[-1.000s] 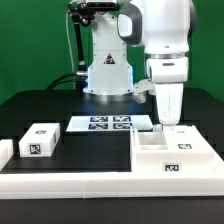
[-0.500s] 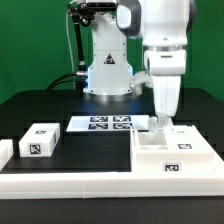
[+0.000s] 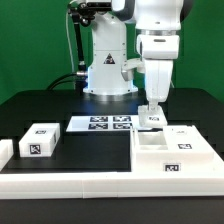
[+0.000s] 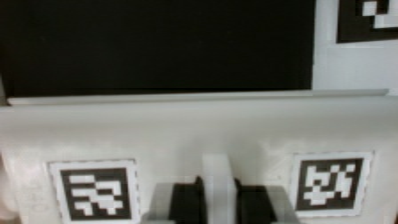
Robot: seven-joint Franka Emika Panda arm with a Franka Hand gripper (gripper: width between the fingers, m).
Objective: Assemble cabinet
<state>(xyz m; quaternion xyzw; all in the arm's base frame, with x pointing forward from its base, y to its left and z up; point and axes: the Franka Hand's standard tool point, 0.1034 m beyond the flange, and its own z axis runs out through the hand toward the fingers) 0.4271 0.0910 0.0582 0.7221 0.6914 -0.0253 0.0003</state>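
The cabinet's large white box with a tag on its front lies at the exterior view's right. My gripper hangs over the box's far left corner. It is shut on a thin upright rib of a white tagged panel. In the wrist view the dark fingers of the gripper clamp that rib, and the panel shows one tag on each side. A small white tagged block lies on the black table at the left.
The marker board lies behind the block, and one of its tags shows in the wrist view. A low white border rail runs along the front. Another white piece sits at the far left. The robot base stands behind.
My gripper has moved from above the middle of the box's far edge toward the exterior view's left. It now sits a little higher, with the tagged panel between its fingers.
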